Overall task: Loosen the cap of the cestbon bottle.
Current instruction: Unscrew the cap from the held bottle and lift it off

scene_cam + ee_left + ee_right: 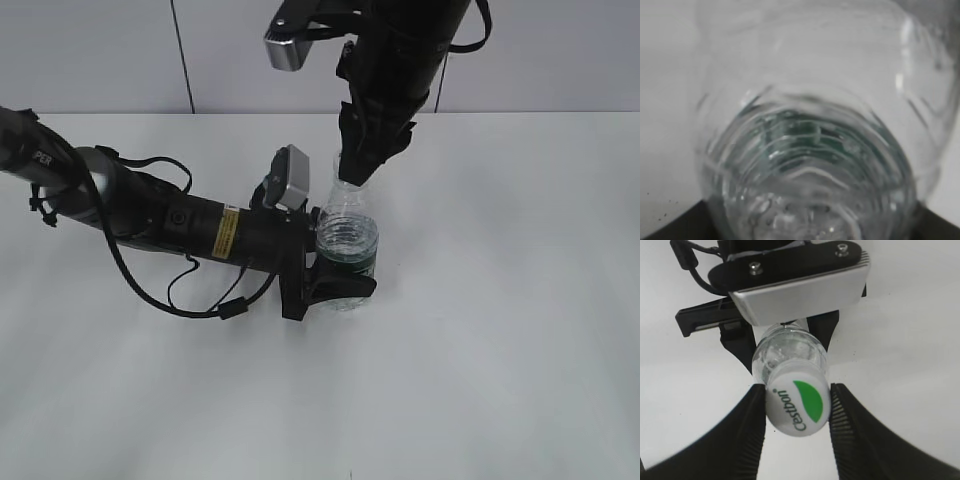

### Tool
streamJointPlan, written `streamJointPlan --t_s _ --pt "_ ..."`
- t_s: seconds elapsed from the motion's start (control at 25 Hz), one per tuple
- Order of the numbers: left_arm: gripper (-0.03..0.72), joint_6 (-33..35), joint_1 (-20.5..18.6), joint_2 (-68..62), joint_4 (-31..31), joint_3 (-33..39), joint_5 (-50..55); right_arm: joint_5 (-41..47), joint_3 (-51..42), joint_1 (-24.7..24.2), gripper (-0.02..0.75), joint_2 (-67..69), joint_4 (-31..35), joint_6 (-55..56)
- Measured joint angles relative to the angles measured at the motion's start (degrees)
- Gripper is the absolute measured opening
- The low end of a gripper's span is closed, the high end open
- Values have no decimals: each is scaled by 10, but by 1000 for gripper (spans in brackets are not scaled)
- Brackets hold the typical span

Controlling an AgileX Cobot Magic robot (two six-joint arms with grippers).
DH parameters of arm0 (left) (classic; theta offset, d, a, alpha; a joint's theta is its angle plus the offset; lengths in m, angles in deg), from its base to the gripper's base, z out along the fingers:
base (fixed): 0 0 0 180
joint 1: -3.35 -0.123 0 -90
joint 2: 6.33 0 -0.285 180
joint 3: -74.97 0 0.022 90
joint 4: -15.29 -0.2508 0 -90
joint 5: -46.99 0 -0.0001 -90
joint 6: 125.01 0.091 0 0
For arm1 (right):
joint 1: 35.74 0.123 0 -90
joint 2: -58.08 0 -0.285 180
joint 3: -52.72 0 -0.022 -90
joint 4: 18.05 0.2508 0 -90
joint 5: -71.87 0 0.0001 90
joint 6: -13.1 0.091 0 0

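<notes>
The cestbon bottle (348, 238), clear with a dark green label band, stands upright on the white table (500, 330). My left gripper (338, 284) is shut on its lower body from the left. In the left wrist view the bottle (810, 145) fills the frame, very close. My right gripper (352, 176) comes down from above and hides the cap in the exterior view. In the right wrist view the white cap (799, 412) with its green leaf mark sits between my right gripper's (797, 392) two black fingers, which touch it on both sides. The bottle's neck (789, 350) shows below it.
The left arm (150, 210) lies low across the table's left half, with loose cables beside it. Its wrist camera (800, 292) sits just behind the bottle in the right wrist view. A grey wall (100, 50) stands behind the table.
</notes>
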Motion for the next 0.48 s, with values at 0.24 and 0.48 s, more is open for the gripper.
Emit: streamJointPlan --t_s 0.24,0.48 --pt "411 -1 0 0 -1 0 -2 1 0 0 293 -22 -2 -1" --pt "411 -1 0 0 -2 0 -2 1 0 0 293 -32 -3 18"
